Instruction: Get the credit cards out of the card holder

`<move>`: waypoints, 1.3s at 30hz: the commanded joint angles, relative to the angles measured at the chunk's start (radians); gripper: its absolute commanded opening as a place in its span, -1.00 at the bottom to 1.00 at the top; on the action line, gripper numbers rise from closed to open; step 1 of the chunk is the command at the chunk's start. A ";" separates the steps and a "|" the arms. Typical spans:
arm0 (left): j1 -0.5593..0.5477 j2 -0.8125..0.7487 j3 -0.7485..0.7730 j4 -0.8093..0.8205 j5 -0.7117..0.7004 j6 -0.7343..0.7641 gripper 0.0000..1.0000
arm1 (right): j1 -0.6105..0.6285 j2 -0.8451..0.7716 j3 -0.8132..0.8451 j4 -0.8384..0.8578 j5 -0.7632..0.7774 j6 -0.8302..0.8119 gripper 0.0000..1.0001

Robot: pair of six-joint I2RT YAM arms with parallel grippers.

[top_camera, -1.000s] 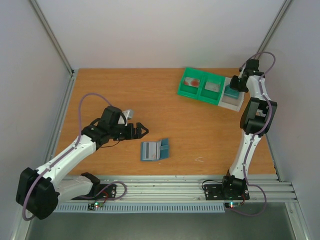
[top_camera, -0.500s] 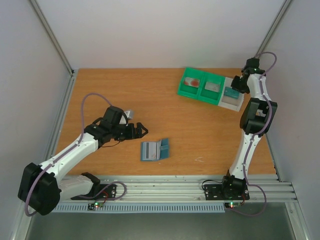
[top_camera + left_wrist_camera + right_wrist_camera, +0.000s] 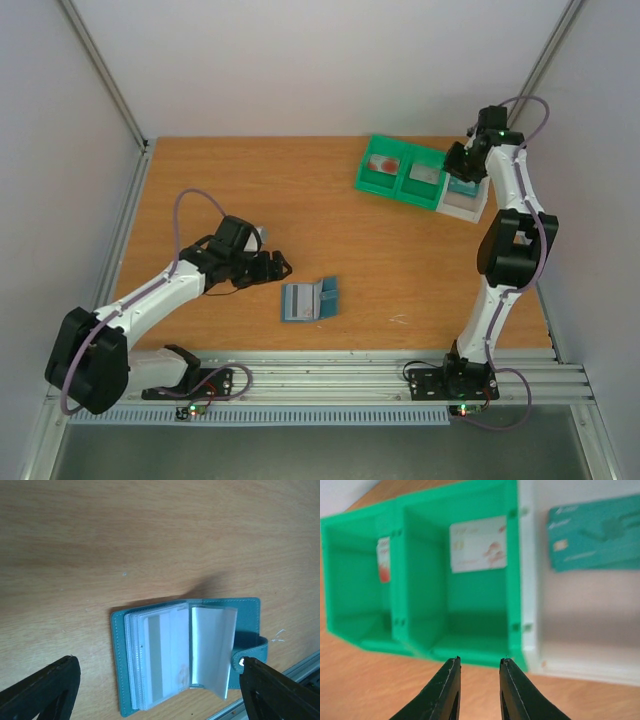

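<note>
Nothing legible anywhere. Pale print on the teal card [image 3: 595,532] in the white tray [image 3: 580,630], too blurred to read; reddish marks on the credit card [image 3: 477,544], likewise illegible.

Blue-grey card holder [image 3: 300,301], green tray [image 3: 397,570], teal card [image 3: 595,532], orange wood-grain table [image 3: 250,180].
</note>
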 commanded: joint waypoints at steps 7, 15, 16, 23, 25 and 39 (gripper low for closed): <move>-0.001 0.012 -0.057 0.057 0.039 -0.047 0.73 | 0.057 -0.185 -0.223 0.090 -0.270 0.082 -0.51; -0.001 0.016 -0.086 0.114 0.076 -0.073 0.71 | 0.160 -0.385 -0.508 0.173 -0.362 0.133 -0.51; -0.001 0.018 -0.093 0.128 0.087 -0.080 0.70 | 0.176 -0.410 -0.548 0.192 -0.361 0.161 -0.52; -0.001 0.053 -0.098 0.154 0.162 -0.112 0.66 | 0.351 -0.542 -0.730 0.232 -0.319 0.236 -0.53; -0.002 0.046 -0.101 0.153 0.174 -0.116 0.65 | 0.401 -0.574 -0.767 0.242 -0.306 0.251 -0.53; -0.002 -0.006 -0.169 0.240 0.232 -0.145 0.68 | 0.706 -0.645 -0.905 0.369 -0.263 0.374 -0.51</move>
